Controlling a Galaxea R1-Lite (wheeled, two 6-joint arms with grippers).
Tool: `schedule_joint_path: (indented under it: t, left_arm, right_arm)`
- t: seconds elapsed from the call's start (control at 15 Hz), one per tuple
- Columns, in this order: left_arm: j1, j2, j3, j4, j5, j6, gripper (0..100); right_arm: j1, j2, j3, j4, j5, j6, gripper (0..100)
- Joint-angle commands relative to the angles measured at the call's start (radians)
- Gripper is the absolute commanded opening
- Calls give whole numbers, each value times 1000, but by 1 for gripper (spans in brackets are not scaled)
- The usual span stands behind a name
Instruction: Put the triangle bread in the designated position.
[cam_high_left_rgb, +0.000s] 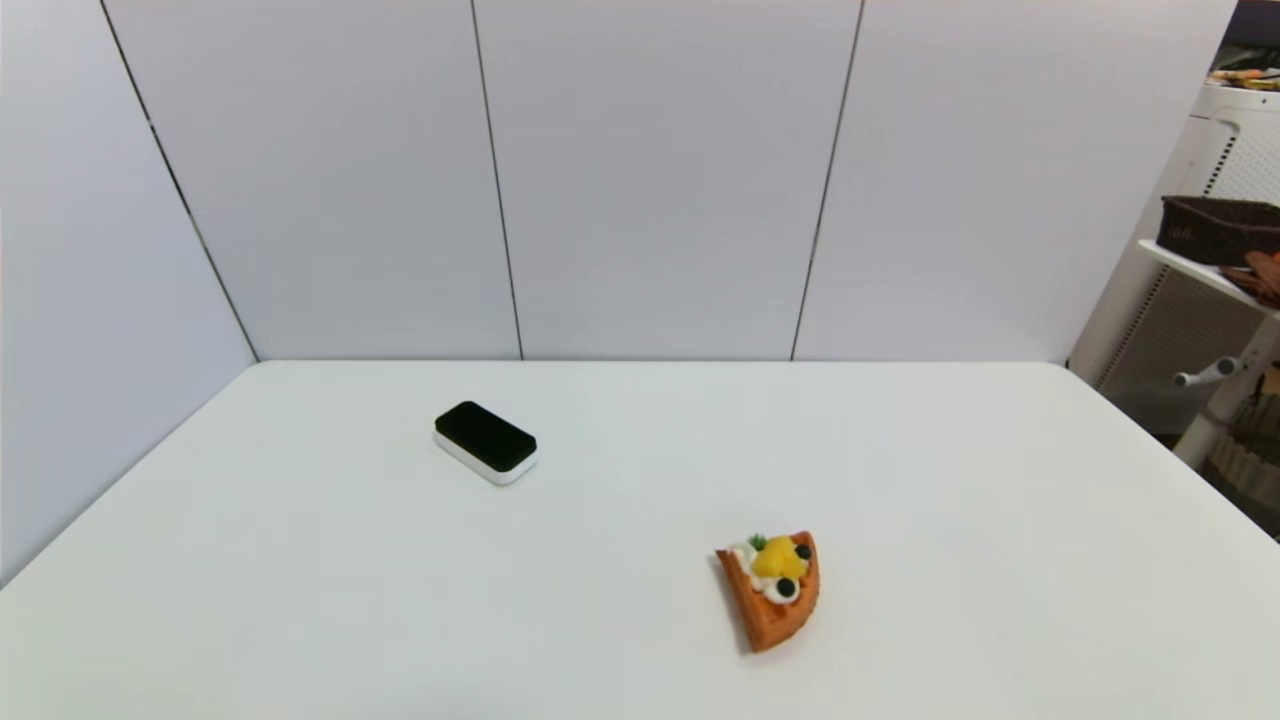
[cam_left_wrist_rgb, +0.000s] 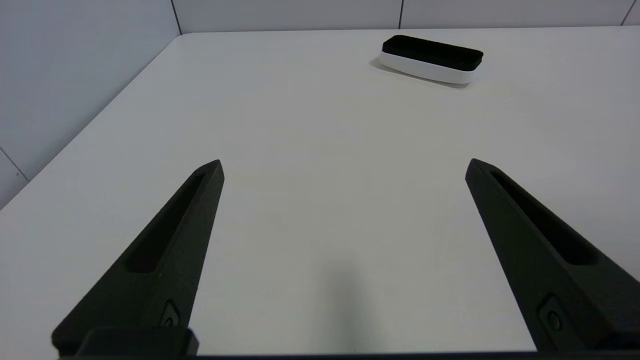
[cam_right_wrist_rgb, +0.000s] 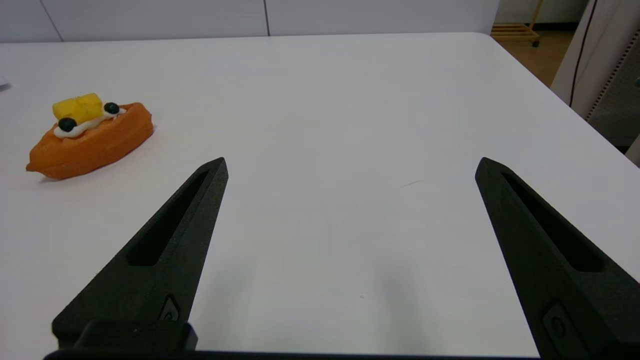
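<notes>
At the near edge of the white counter (cam_high_left_rgb: 300, 620), both arms sit low and out of the head camera's sight. The left pincer (cam_left_wrist_rgb: 345, 167) is released, its two black fingers (cam_left_wrist_rgb: 165, 245) spread wide over bare counter and holding nothing. The right pincer (cam_right_wrist_rgb: 350, 167) is likewise released, fingers (cam_right_wrist_rgb: 170, 240) apart above the surface and clear of any object.

Ahead of the right pincer and off to its left side lies the triangle bread (cam_high_left_rgb: 773, 590), an orange-brown waffle wedge resting flat on the counter, its pointed end turned toward the robot. White cream, yellow fruit, dark berries and a green sprig crown its broad far end. In the right wrist view the bread (cam_right_wrist_rgb: 90, 137) sits well apart from the fingertips, touched by nothing.

Farther back and to the left of the bread, well apart from it, a white block with a black top (cam_high_left_rgb: 486, 442) lies flat and skewed on the counter; the left wrist view shows the same block (cam_left_wrist_rgb: 431, 59) far beyond the left pincer.

Grey wall panels (cam_high_left_rgb: 640, 180) close the counter's far side. Right of the bread, beyond the counter's edge, a white shelf carries a dark basket (cam_high_left_rgb: 1218, 228).
</notes>
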Motion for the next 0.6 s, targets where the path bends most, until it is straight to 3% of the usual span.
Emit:
schedule_joint_path:
  t: [0.07,0.6]
  left_arm:
    - [0,1,0,0,0,0,100]
    - [2,53,-9,-3,14,-60,100]
  right_arm:
    - [1,0,0,0,0,1,100]
    - [1,0,0,0,0,1,100]
